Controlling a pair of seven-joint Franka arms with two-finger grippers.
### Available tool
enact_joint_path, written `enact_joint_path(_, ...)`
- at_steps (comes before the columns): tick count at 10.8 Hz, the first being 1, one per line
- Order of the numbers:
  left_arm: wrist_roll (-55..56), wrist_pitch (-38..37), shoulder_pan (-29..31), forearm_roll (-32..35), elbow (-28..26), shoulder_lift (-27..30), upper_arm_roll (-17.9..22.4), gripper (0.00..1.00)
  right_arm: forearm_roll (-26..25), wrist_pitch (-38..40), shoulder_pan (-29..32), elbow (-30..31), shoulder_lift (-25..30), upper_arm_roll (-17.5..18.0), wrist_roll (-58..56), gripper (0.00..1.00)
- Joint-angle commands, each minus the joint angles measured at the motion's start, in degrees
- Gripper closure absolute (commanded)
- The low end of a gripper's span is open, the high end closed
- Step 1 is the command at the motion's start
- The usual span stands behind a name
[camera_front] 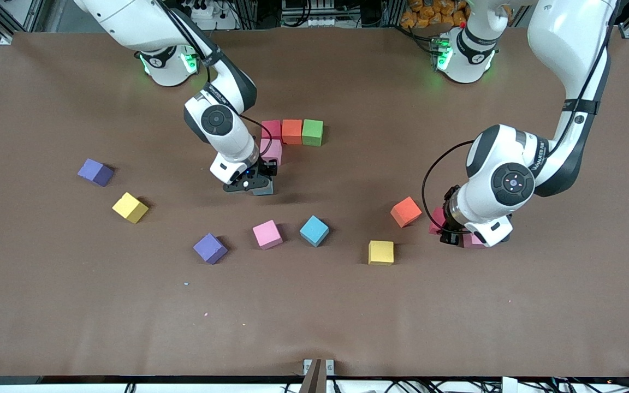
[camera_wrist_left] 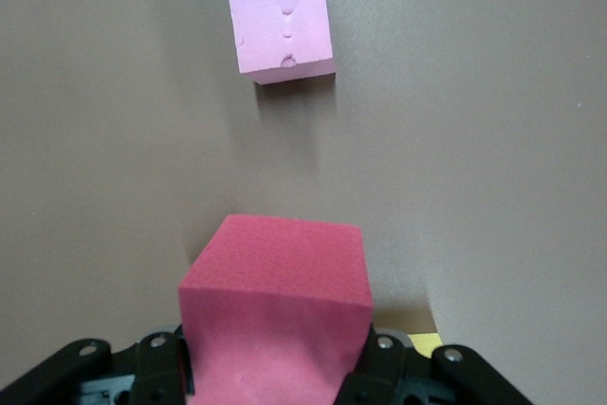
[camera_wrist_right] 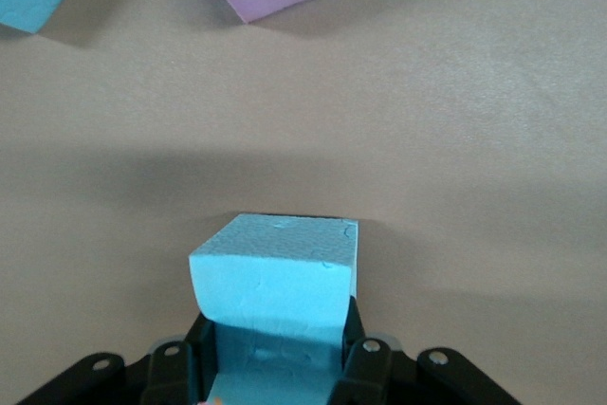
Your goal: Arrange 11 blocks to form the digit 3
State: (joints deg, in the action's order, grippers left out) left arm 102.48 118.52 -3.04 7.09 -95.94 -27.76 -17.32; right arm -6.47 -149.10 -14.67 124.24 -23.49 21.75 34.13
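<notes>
My right gripper (camera_front: 260,184) (camera_wrist_right: 275,358) is shut on a light blue block (camera_wrist_right: 275,291) low over the table. It is beside the pink block (camera_front: 272,150) that hangs off a row of crimson (camera_front: 272,129), orange (camera_front: 292,131) and green (camera_front: 312,132) blocks. My left gripper (camera_front: 448,229) (camera_wrist_left: 275,367) is shut on a crimson block (camera_wrist_left: 275,310) (camera_front: 435,221) well above the table toward the left arm's end. A light pink block (camera_wrist_left: 282,16) (camera_front: 473,241) lies just past it, half hidden under the wrist in the front view.
Loose blocks lie nearer the front camera: orange (camera_front: 405,212), yellow (camera_front: 381,252), blue (camera_front: 314,230), pink (camera_front: 267,234) and purple (camera_front: 210,248). Another yellow (camera_front: 130,207) and purple (camera_front: 95,172) sit toward the right arm's end.
</notes>
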Motion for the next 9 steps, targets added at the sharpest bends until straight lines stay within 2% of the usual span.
enact_joint_path(1,-0.4,-1.3,0.1,1.1,0.7,0.2,-0.1,0.94,-0.1,-2.2,0.7,3.2,1.7,1.0,0.6,0.86)
enact_joint_path(5,-0.6,-1.4,0.2,1.1,0.7,0.0,-0.1,0.94,-0.1,-2.9,0.5,4.1,1.9,2.0,1.5,0.86)
enact_joint_path(9,-7.0,-1.4,2.1,1.0,0.7,-0.6,0.3,0.94,-0.1,-2.9,0.5,4.3,1.9,2.4,2.2,0.86)
